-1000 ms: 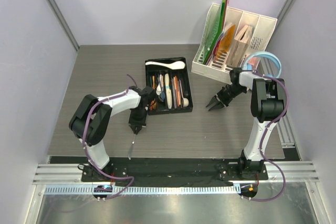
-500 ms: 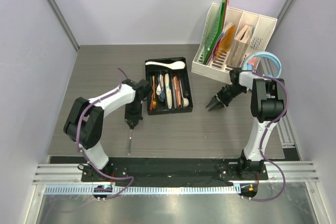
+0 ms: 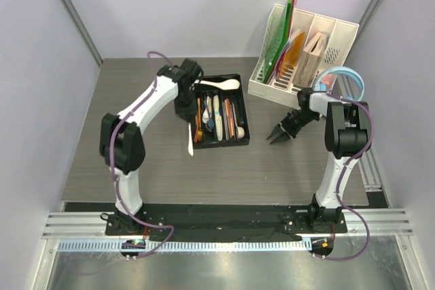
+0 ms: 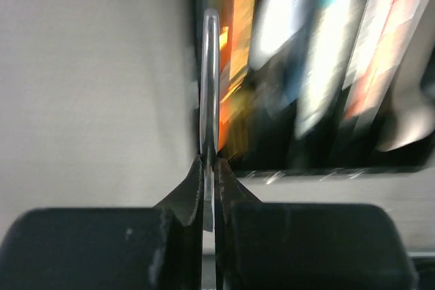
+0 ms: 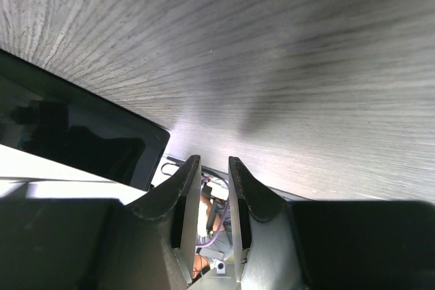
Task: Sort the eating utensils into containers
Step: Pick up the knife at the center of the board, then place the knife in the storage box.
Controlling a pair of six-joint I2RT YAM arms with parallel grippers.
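Fingers of the left gripper [image 4: 209,162] clamp a thin steel utensil [image 4: 210,86] at the black tray's [image 3: 215,77] left edge. The right gripper's [image 3: 275,137] fingers stand slightly apart, empty, over the worktop [image 3: 136,106].

Glossy steel utensil [image 4: 209,86]; matt wood-grain table [image 3: 272,161]
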